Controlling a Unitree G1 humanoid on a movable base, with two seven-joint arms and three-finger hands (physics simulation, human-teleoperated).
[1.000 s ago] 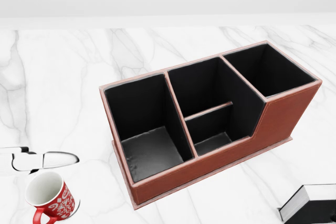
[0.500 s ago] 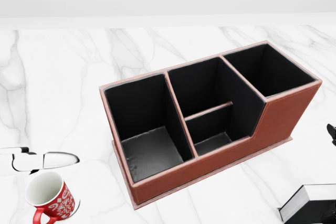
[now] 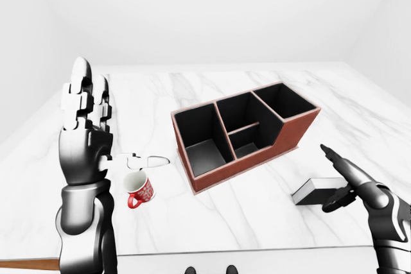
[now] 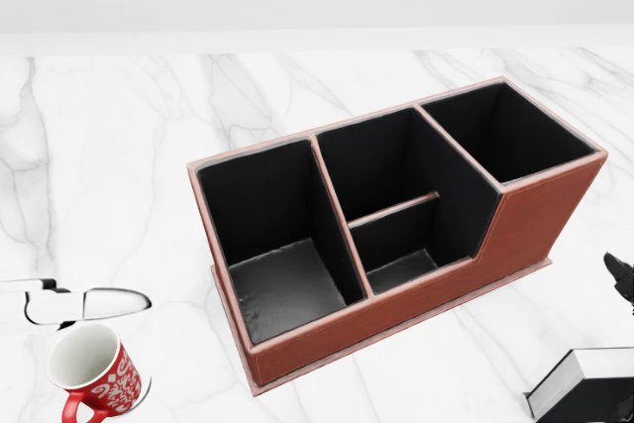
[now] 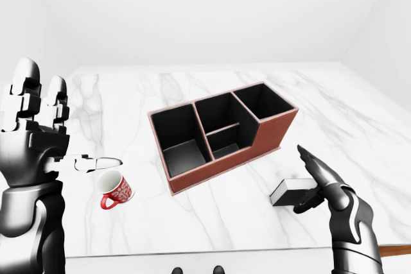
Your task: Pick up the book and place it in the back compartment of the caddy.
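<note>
Book (image 3: pixel 319 191) lies flat near the counter's (image 3: pixel 257 216) near edge, toward its right corner, well apart from the caddy (image 3: pixel 244 134) and not yet gripped. Black cover, white page block showing on the left-facing side.

My right robot hand (image 3: pixel 354 184) hovers over the book's right end, fingers spread, one long finger pointing up-counter, thumb curled low beside the cover. I can't tell if anything touches it yet. Left robot hand (image 3: pixel 83 126) is raised upright at the left, fingers together and extended, holding nothing.

Handling guess: rigid hardback-like slab, moderate weight, smooth cover likely slippery under three fingers. Not fragile, but lying flat it gives no underside access. I'd pinch across the thickness at the long edge, thumb under the page-block side, or tip it up on the spine first. It needs to go in upright and edge-on; the tall rear compartment sits at the caddy's right end in the eye views.

Mug (image 3: pixel 139 189) and glasses (image 3: pixel 146 158) sit left of the caddy, out of my path.
</note>
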